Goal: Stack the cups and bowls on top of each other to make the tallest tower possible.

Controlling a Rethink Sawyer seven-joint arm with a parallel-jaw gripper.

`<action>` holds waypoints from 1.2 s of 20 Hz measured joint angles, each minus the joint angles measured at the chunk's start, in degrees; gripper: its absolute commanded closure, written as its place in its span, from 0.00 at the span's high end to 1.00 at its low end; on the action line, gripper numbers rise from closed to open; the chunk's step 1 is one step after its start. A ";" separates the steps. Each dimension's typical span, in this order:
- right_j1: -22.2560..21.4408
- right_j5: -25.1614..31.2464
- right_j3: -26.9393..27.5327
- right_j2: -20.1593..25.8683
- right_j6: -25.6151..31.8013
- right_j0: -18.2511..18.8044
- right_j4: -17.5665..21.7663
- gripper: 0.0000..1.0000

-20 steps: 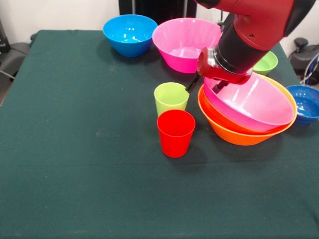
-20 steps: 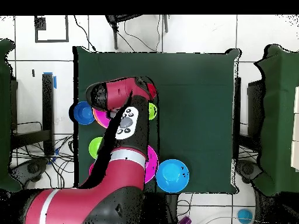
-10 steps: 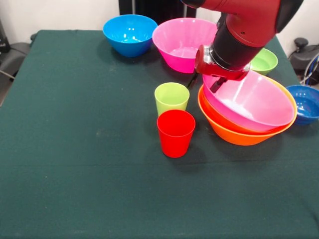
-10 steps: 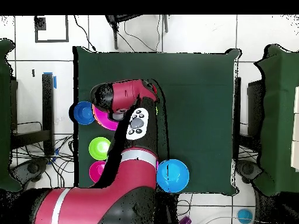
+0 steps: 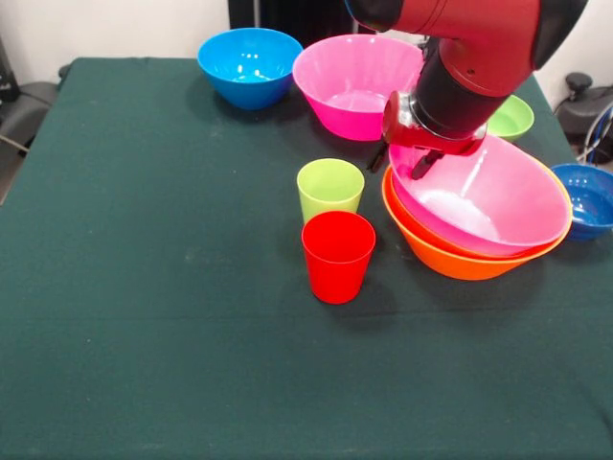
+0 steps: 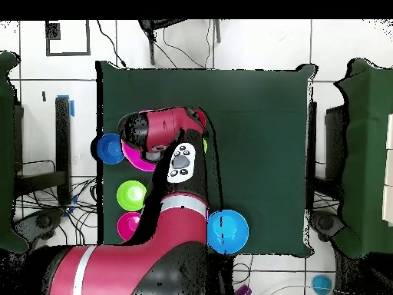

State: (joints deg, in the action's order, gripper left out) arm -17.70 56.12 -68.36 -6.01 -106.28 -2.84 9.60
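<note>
The tower is a big pink bowl nested in a big orange bowl, with a red-orange rim showing between them. My gripper is at the pink bowl's far left rim. It is open, with one finger outside the rim and one inside. The lime green cup and the red cup stand upright just left of the tower, almost touching each other. In the overhead view my arm hides the gripper and most of the pink bowl.
A second big pink bowl and a light blue bowl stand at the far edge. A green bowl sits behind the tower and a dark blue bowl to its right, near the table's right edge.
The pink bowl still sits much as before in the orange bowl. My wrist has shifted slightly back and right at its rim. The cups have not moved.
</note>
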 measured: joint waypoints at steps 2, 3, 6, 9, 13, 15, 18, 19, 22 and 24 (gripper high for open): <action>0.00 0.00 -0.01 0.16 0.00 0.23 0.00 1.00; 0.01 0.00 -0.03 0.23 0.00 0.31 0.00 1.00; 0.02 0.01 -0.05 0.40 0.00 0.41 0.01 1.00; 0.02 0.00 -0.07 0.43 0.00 0.44 0.01 1.00; 0.08 -0.04 -0.08 0.44 0.00 0.43 0.01 1.00; 0.18 -0.45 -0.09 0.43 0.00 0.44 0.02 1.00; 0.25 -1.12 -0.10 0.43 0.00 0.49 0.04 1.00; 0.26 -1.35 -0.12 0.43 0.00 0.50 0.04 1.00; 0.27 -1.84 -0.23 0.44 0.00 0.54 0.04 1.00; 0.22 -1.99 -0.38 0.46 0.00 0.59 0.02 1.00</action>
State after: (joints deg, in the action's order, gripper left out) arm -17.48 54.13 -68.74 -5.55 -106.28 -2.25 9.63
